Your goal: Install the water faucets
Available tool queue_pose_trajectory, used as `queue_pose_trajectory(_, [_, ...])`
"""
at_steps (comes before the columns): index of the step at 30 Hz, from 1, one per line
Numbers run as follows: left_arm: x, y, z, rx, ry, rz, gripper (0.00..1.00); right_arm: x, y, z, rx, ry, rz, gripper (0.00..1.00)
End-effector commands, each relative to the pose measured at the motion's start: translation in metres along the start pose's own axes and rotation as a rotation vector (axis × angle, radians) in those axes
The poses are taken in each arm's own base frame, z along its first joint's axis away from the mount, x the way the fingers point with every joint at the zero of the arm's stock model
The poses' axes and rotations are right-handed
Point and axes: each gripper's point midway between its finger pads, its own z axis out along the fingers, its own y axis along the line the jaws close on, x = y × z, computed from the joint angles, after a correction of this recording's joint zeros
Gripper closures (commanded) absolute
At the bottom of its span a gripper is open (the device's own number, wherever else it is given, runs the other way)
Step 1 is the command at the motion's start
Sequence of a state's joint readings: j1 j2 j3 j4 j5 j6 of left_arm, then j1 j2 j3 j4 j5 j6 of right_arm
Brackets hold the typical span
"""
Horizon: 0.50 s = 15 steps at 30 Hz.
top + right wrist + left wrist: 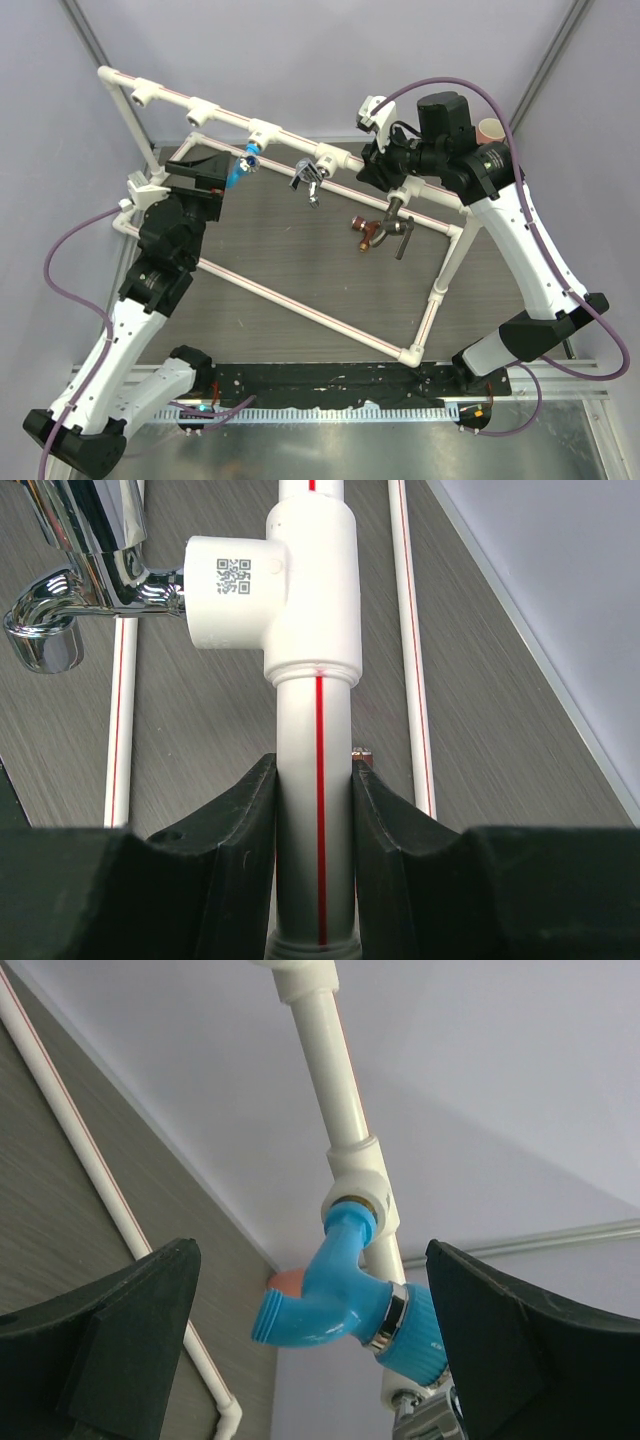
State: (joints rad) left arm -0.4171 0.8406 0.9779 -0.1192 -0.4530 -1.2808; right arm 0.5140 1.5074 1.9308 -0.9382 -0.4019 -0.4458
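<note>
Pale lilac walls (300, 50), grey wood-grain table (290, 245). The blue faucet, silver faucet and dark faucet hang from the white pipe frame (222, 112); the copper faucet (362, 232) lies inside it. The left gripper (315, 1335) is spread facing the blue faucet; the right gripper (315, 810) pinches the frame.

A robotics lab test cell rather than a home or a plumber's workshop. Plain pale walls (300, 50) box in a grey wood-grain desk (280, 240) on 3 sides. A left arm (125, 345) and a right arm (535, 250) stand bolted to a black base plate (340, 378) at the near edge, with purple cables (47, 265) looping from them and bare sheet metal (400, 450) in front. The plumbing is a mock-up: a white pipe frame (300, 303) stands free on the desk, and 1 tee socket (300, 590) bears a QR label (234, 577)
</note>
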Motion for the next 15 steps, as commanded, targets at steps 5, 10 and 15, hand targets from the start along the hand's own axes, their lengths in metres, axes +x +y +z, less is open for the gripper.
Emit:
queue_pose_trajectory(5, [0.015,-0.02,-0.01,0.08,0.138,-0.078,0.0,0.012,0.011,0.018,-0.06,0.027,0.039,0.99])
queue_pose_trajectory(10, [0.028,-0.023,-0.009,0.108,0.195,-0.138,0.02,0.01,0.011,0.016,-0.057,0.022,0.037,0.99])
queue_pose_trajectory(15, [0.032,-0.024,-0.008,0.111,0.212,-0.157,0.04,0.01,0.012,0.016,-0.06,0.021,0.036,0.99])
